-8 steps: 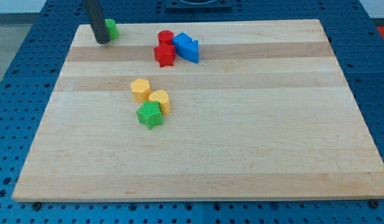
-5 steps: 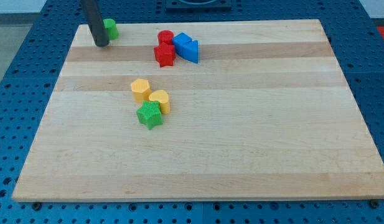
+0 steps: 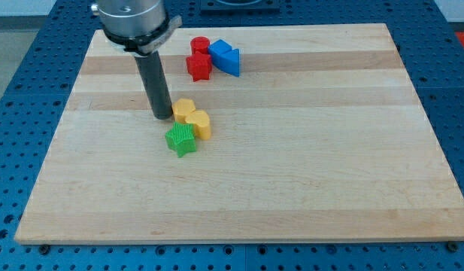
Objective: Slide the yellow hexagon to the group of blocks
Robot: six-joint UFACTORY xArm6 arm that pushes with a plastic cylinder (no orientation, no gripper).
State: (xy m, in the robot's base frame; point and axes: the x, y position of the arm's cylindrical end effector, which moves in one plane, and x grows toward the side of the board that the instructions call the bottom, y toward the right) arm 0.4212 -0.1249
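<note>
Now, my tip touching yellow hexagon at its left, no claw in view

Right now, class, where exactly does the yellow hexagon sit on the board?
The yellow hexagon sits left of the board's centre, directly right of my tip, which appears to touch it, with the other yellow block against its lower right.

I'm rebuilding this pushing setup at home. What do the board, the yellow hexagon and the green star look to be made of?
The pale wooden board looks like glued maple-type planks: lengthwise bands of differing tone, faint grain, satin sheen. The yellow hexagon block and green star block look like matte moulded or printed plastic, or possibly painted wood: uniform saturated colour, no grain visible. My tip sits right beside the hexagon, on the view's left.
</note>
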